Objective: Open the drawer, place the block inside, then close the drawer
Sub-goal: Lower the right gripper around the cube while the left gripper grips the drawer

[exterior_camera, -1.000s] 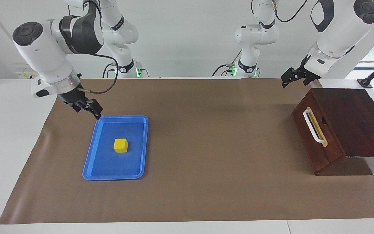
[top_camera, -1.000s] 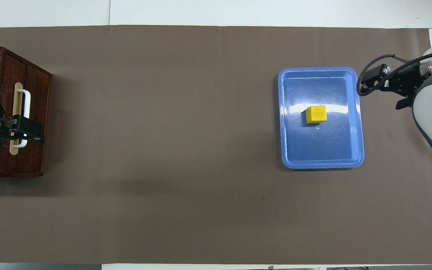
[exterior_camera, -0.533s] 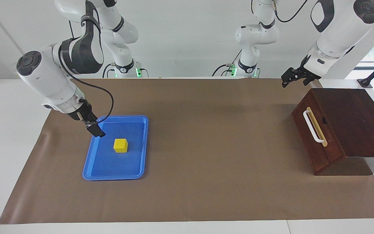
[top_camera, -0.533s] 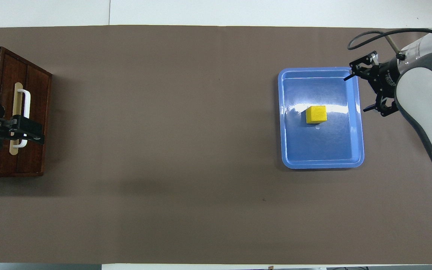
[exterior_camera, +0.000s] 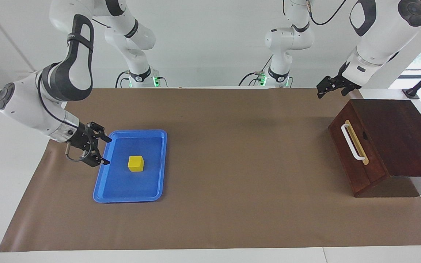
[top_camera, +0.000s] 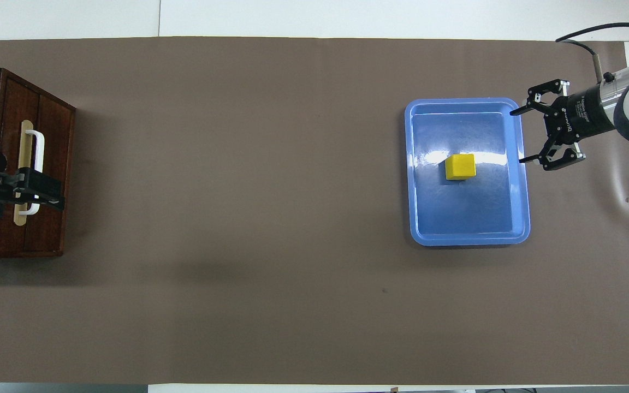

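brown paper [exterior_camera: 232, 146] covers the table, and on it a blue tray [exterior_camera: 104, 190] sits toward the right arm's end with the block [exterior_camera: 136, 163], a small yellow cube, resting in its middle. the right gripper [exterior_camera: 105, 150] points mostly down beside the tray, just over the edge of it, jaws spread wide with nothing between them. toward the left arm's end stands the drawer [exterior_camera: 356, 153], dark red-brown wood in its box cabinet, pushed shut, the white bar handle [exterior_camera: 353, 142] facing the middle of the table. the left gripper [exterior_camera: 321, 92] hangs in the air by the cabinet corner nearest the robots, empty, fingers apart, waiting. block and drawer are well apart.
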